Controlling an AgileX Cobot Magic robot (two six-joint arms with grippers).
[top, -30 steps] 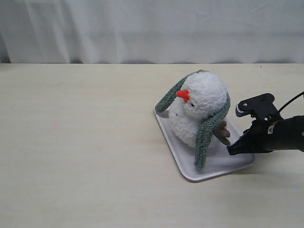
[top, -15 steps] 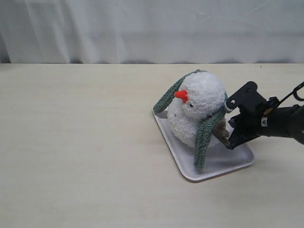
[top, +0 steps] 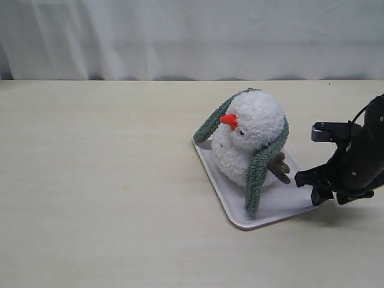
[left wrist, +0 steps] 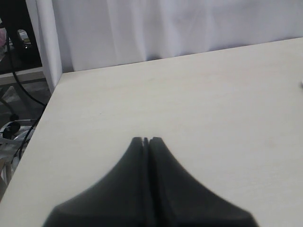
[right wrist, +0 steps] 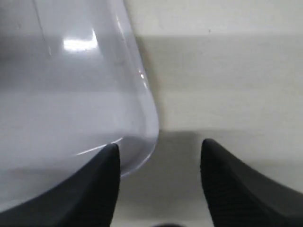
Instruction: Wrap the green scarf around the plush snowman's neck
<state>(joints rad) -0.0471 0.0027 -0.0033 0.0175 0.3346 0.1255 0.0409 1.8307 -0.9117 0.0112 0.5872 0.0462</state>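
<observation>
The plush snowman (top: 251, 135) sits on a white tray (top: 295, 203), orange nose pointing left. The green scarf (top: 259, 168) lies over the back of its head; one end hangs down its front right side onto the tray, the other end (top: 209, 128) slopes down on the far left. My right gripper (top: 311, 183) is open and points downward at the tray's right corner, to the right of the snowman. In the right wrist view its fingertips (right wrist: 160, 147) straddle the tray's rounded corner (right wrist: 142, 142). My left gripper (left wrist: 146, 140) is shut and empty over bare table, out of the exterior view.
A brown twig arm (top: 280, 167) sticks out of the snowman toward my right gripper. A white curtain (top: 192, 36) hangs behind the pale wooden table (top: 96, 180). The table's far left edge (left wrist: 45, 113) shows in the left wrist view.
My right gripper drew back from the snowman's side, swung to the right and tipped downward to the tray's right corner. The snowman and scarf stayed where they were.
</observation>
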